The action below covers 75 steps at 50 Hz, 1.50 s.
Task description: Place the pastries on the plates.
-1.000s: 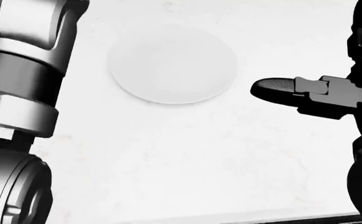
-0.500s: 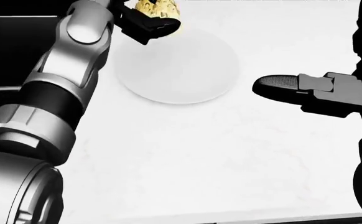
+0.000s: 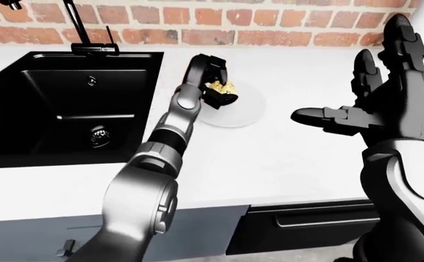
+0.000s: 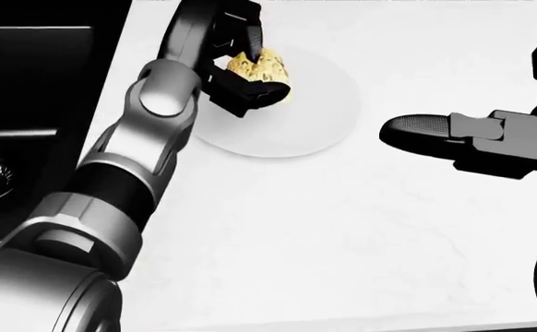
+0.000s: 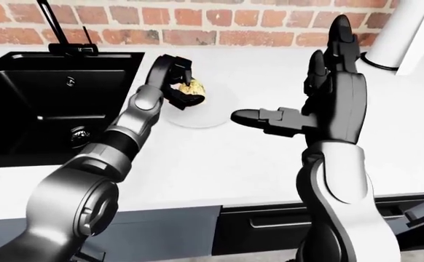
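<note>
On a white stone counter point(image 4: 342, 242) backed by a red brick wall point(image 3: 270, 22), a black sink point(image 3: 59, 103) is sunk in well to the left of the robot's left hand point(image 4: 242, 59), with a dark faucet point(image 3: 81, 27) standing at its top edge. Beneath that hand lies a round white plate point(image 4: 319, 117), and the hand hangs over the plate's left part. Its black fingers point(image 4: 250, 93) are clenched round a golden, crumbly pastry point(image 4: 259, 68), which sits just above the plate surface; whether it touches cannot be told. The right hand point(image 3: 387, 93) is raised well to the right of the plate, spread wide and grasping nothing, thumb pointing toward the plate.
</note>
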Tool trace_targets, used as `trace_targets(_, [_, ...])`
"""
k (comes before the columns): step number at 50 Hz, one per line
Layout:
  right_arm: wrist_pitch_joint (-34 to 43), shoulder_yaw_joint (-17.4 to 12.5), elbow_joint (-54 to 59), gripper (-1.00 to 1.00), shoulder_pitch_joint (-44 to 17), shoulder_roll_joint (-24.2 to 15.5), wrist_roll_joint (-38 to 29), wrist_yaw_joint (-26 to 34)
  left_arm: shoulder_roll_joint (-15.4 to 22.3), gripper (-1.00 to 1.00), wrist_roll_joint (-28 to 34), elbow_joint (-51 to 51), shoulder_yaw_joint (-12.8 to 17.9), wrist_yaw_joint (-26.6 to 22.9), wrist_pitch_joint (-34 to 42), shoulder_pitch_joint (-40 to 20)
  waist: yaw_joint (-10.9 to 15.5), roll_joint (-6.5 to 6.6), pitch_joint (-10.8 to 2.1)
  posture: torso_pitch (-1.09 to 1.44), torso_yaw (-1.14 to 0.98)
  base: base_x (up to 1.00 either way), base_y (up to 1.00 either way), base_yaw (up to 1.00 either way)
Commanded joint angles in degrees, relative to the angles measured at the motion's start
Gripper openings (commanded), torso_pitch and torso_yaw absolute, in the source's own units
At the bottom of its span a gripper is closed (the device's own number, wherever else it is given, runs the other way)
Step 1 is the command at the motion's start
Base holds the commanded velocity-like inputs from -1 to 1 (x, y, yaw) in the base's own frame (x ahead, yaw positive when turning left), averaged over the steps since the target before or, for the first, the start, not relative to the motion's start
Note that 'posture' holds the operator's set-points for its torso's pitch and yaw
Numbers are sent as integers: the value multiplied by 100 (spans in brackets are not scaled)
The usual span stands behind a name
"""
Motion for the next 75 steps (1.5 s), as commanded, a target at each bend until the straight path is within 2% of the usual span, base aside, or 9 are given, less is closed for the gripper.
trace_targets(1, [-97, -75, -143, 100, -157, -74, -5, -11, 36, -100, -22, -247, 10, 61, -199, -242, 2, -19, -175, 5, 0, 0, 0, 0])
trace_targets(9, [-96, -67, -154, 100, -163, -79, 15, -32, 3, -95, 0, -223, 6, 101, -217, -193, 3, -23, -174, 5, 0, 0, 0, 0])
trace_targets(11, [-104, -60, -153, 100, -151, -80, 9, -30, -23, -72, 6, -225, 2, 81, -221, -174, 2, -23, -174, 5, 0, 0, 0, 0])
trace_targets(23, [-59, -90, -222, 100, -124, -82, 26, -24, -18, -27, 39, -217, 8, 91, -224, -140, 2, -25, -173, 5, 0, 0, 0, 0])
trace_targets(26, [-46, -87, -232, 100, -125, -82, 32, -31, -16, -2, 44, -218, 6, 106, -218, -141, 2, -26, -172, 5, 0, 0, 0, 0])
trace_targets(27, [-30, -84, -246, 100, -136, -85, 37, -33, -14, 58, 50, -217, 2, 113, -212, -139, 2, -26, -171, 5, 0, 0, 0, 0])
trace_targets(29, [-25, -97, -250, 100, -132, -89, 41, -34, -12, 100, 50, -218, 3, 107, -203, -141, 3, -26, -172, 5, 0, 0, 0, 0])
trace_targets(55, [-215, 70, -58, 100, -143, -28, -59, -17, 663, 100, -450, -1608, -7, -107, 619, -507, -17, 26, -144, 5, 0, 0, 0, 0])
trace_targets(75, [-250, 155, 79, 100, -265, 38, -248, 119, 1358, 100, -227, -8266, 110, -1276, 4537, 1456, -50, 144, -62, 5, 0, 0, 0, 0])
